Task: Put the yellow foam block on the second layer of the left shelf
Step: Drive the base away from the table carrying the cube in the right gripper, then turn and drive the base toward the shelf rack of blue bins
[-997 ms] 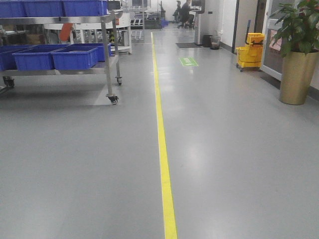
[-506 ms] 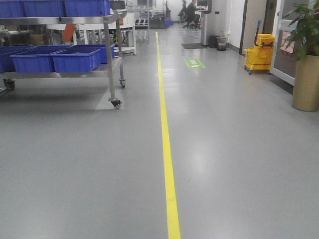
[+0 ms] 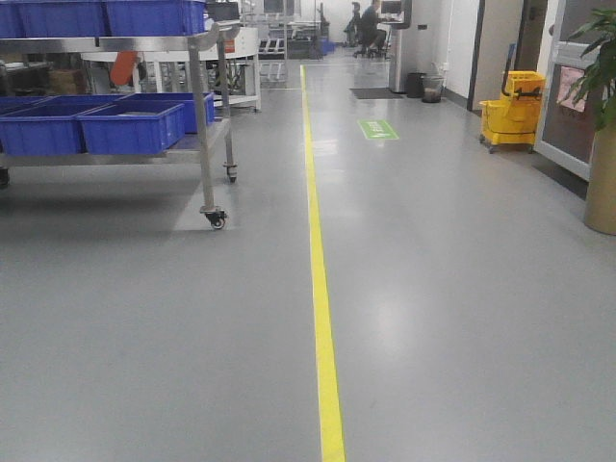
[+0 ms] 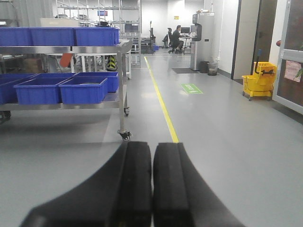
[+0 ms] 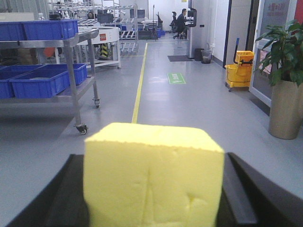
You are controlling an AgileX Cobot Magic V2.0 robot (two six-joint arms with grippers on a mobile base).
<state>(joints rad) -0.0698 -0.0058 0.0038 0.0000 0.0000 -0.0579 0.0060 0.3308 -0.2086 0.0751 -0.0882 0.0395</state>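
The yellow foam block (image 5: 154,177) fills the lower middle of the right wrist view, clamped between the black fingers (image 5: 61,198) of my right gripper (image 5: 154,189). My left gripper (image 4: 152,182) is shut and empty, its black pads pressed together. The steel wheeled shelf (image 3: 197,115) stands ahead on the left, with blue bins (image 3: 130,128) on its second layer and more blue bins (image 3: 154,16) on the top layer. It also shows in the left wrist view (image 4: 121,85) and the right wrist view (image 5: 71,75). Neither gripper shows in the front view.
A yellow floor line (image 3: 318,269) runs down the aisle. A yellow mop bucket (image 3: 512,109) and a gold planter (image 3: 602,183) stand on the right by the wall. A green floor sign (image 3: 377,129) lies ahead. A person sits at a far desk (image 3: 370,24).
The front view has swung and moved: the planter has slid toward the right edge, and the shelf cart sits further left in the frame.
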